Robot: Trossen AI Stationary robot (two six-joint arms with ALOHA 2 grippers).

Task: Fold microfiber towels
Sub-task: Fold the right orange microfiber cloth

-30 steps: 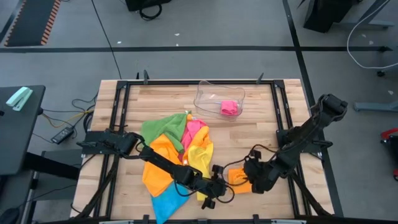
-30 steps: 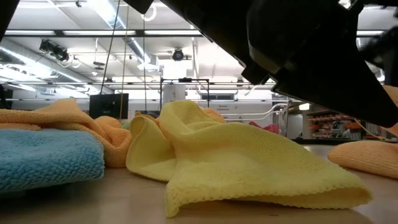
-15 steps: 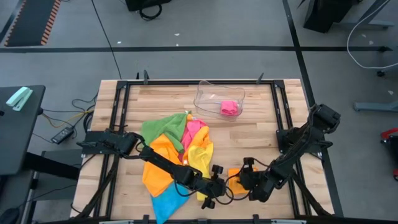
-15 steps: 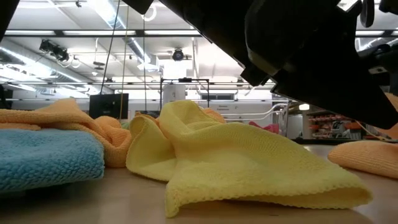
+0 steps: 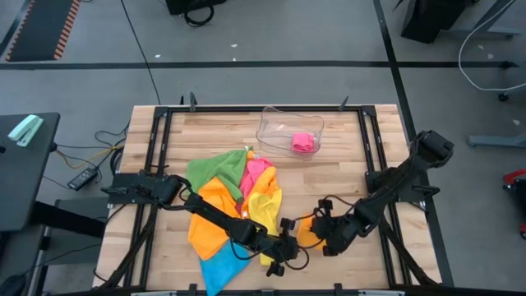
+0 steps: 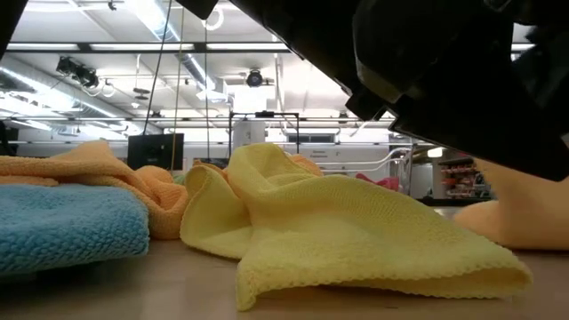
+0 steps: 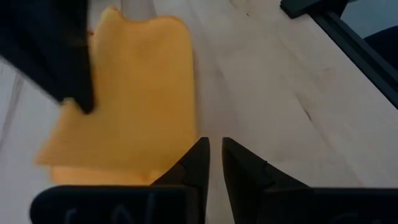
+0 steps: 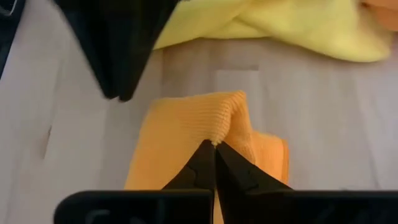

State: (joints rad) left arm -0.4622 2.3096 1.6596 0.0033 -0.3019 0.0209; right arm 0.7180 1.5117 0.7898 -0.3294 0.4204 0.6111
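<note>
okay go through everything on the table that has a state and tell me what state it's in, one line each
Right end effector: shut, pinching a raised edge of the orange towel.
Left end effector: nearly shut, empty, beside that orange towel.
Orange towel: folded, one edge lifted.
Yellow towel: crumpled, unfolded.
Blue towel: lying flat by the pile.
Green towel: unfolded, in the pile.
Clear plastic tray: upright, holding a pink towel.

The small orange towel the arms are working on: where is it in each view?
High: small orange towel near the front edge, between both pincers.
Low: far right.
Left wrist: ahead of the left pincer.
Right wrist: pinched by the right pincer.
Shared landmark: yellow towel.
</note>
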